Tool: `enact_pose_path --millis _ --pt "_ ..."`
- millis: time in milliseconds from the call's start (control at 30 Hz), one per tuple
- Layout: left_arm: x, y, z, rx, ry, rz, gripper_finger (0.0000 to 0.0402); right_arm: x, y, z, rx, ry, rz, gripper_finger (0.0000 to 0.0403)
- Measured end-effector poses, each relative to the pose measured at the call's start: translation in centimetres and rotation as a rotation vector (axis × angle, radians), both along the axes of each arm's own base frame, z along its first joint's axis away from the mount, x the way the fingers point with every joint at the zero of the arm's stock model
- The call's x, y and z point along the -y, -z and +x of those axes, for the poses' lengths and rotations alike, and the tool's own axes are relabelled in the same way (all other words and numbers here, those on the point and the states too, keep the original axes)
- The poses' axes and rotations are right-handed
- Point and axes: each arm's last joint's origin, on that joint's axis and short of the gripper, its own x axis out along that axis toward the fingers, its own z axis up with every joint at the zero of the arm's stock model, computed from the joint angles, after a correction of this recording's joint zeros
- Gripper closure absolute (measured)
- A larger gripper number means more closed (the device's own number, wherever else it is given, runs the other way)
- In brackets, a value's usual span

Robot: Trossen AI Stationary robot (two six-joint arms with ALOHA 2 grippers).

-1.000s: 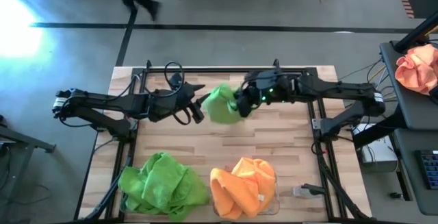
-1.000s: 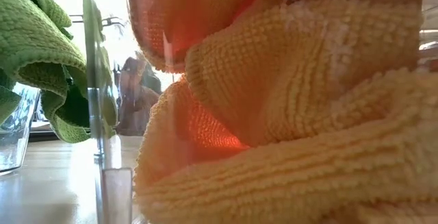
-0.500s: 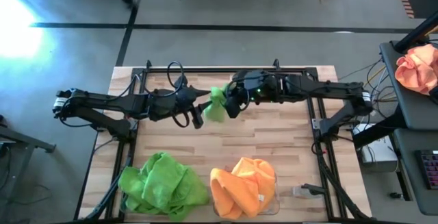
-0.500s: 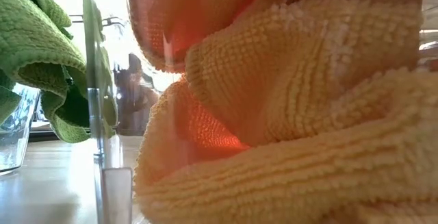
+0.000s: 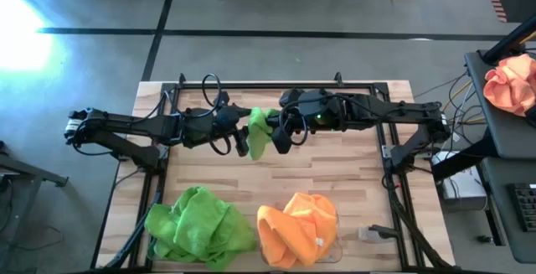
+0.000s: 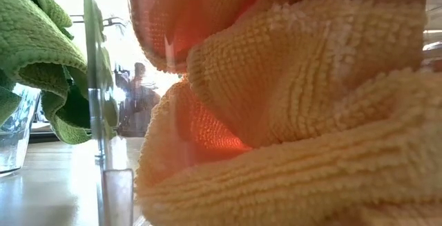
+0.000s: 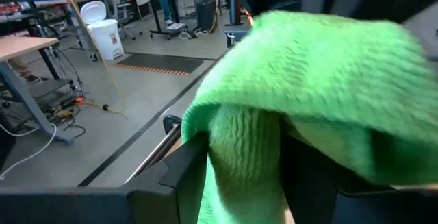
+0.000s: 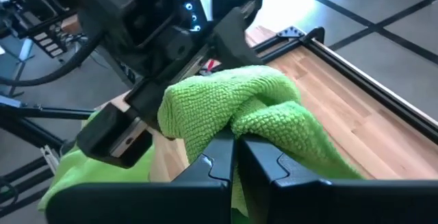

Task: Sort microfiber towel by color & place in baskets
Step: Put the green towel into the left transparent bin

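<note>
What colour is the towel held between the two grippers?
Bright lime green towel, clearest in the right wrist view.

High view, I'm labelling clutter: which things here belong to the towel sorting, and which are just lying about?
Job:
fuzzy lime green towel between both hands
right hand, shut on it
left hand
green towel pile
orange towel pile
clear plastic basket

Lying about:
pale peach cloth bundle on the side desk

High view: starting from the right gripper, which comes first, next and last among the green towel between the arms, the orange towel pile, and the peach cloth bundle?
From the right gripper:
1. Lime green microfiber towel, pinched in it at table centre.
2. Bright orange towel pile, in the near-edge clear plastic basket.
3. Pale peach cloth bundle, off the table, far right.
</note>
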Motion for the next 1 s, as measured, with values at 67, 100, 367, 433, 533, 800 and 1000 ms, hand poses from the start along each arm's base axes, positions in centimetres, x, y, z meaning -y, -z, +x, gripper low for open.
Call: enact_pose_path --millis 67,100,367,433,533,800,1000 --pt "0.0 -0.03 0.0 0.003 -0.001 0.001 0.0247 -0.29 -0.11 0.18 0.002 -0.012 -0.005 0.0394" --pt "0.0 -0.02 0.0 0.002 -0.001 0.002 0.0247 -0.38 -0.03 0.28 -0.005 -0.015 -0.007 0.0394" --pt "-0.01 0.07 -0.02 -0.009 -0.001 0.002 0.0296 -0.35 -0.04 0.42 -0.02 -0.013 -0.01 0.0394" --pt "-0.01 0.07 -0.02 -0.009 -0.001 0.002 0.0324 -0.37 -0.03 0.43 -0.02 -0.013 -0.01 0.0394" --pt "0.0 0.07 -0.02 -0.009 -0.001 0.002 0.037 -0.37 -0.04 0.43 -0.021 -0.016 -0.016 0.0394" --pt "-0.01 0.07 -0.03 -0.007 -0.001 0.0 0.0391 -0.36 -0.04 0.43 -0.026 -0.027 -0.041 0.0394" --pt "-0.01 0.07 -0.03 -0.009 -0.001 0.002 0.04 -0.2 -0.06 0.4 -0.03 0.017 -0.082 0.037"
